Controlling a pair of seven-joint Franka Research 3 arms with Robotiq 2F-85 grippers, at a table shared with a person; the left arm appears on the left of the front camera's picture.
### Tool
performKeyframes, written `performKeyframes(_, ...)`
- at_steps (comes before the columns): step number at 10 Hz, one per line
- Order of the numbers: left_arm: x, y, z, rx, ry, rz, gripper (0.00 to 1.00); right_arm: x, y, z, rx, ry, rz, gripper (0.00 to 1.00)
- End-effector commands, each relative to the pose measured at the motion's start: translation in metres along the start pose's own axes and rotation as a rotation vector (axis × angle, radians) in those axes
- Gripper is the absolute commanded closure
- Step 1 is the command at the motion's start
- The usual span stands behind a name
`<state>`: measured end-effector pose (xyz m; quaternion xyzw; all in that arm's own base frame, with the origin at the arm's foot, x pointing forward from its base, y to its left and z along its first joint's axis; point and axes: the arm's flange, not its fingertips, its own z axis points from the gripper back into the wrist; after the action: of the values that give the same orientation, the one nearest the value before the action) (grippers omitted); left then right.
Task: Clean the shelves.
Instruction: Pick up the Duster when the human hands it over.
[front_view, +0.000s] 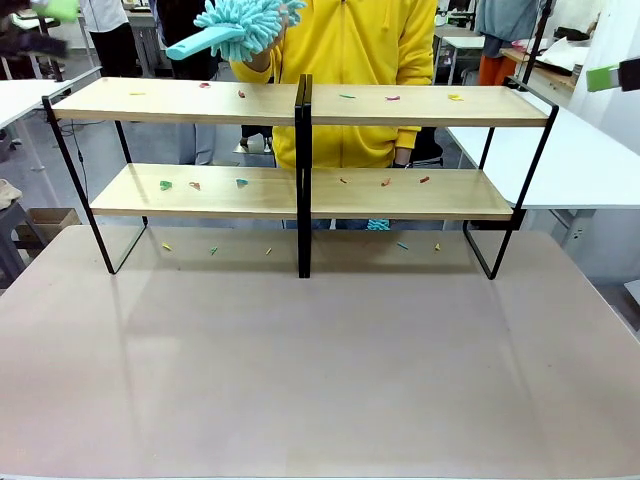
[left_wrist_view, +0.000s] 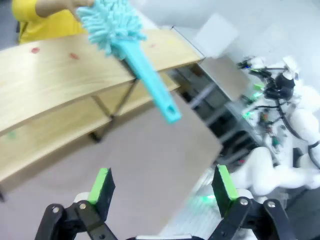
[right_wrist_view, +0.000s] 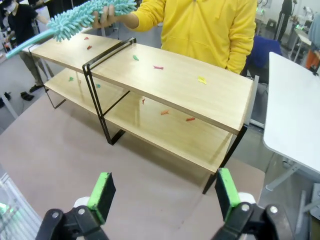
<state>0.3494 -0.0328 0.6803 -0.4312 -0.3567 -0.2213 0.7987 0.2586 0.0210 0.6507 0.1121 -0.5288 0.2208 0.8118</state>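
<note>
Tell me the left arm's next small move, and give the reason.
Probably ease the left gripper forward to the handle of the turquoise duster and close on it. The person's hand holds the duster by its fluffy head, with the handle end pointing out free. The gripper's jaws stand open, apart from it, and coloured scraps lie on the shelves.

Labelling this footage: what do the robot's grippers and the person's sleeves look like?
The left gripper and right gripper match: black jointed links, each with two fingers faced in bright green pads. The person wears a yellow long-sleeved top.
</note>
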Motion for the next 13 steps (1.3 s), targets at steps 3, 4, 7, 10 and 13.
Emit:
performKeyframes(3, 0.017, 0.011, -0.029, -0.104, 0.041, 0.129, 0.0, 0.0, -0.001, -0.001, 0.007, -0.007, -0.005, 0.0)
performKeyframes(4, 0.017, 0.011, -0.029, -0.104, 0.041, 0.129, 0.0, 0.0, -0.001, -0.001, 0.007, -0.007, -0.005, 0.0)
performKeyframes(7, 0.043, 0.042, -0.094, -0.249, 0.179, 0.317, 0.0, 0.0, -0.001, -0.001, 0.007, -0.007, -0.005, 0.0)
performKeyframes(10, 0.079, 0.077, -0.134, -0.298, 0.141, 0.479, 0.0, 0.0, -0.001, -0.001, 0.007, -0.007, -0.005, 0.0)
performKeyframes(13, 0.088, 0.092, -0.16, -0.307, 0.116, 0.521, 0.0, 0.0, -0.001, -0.001, 0.007, -0.007, -0.005, 0.0)
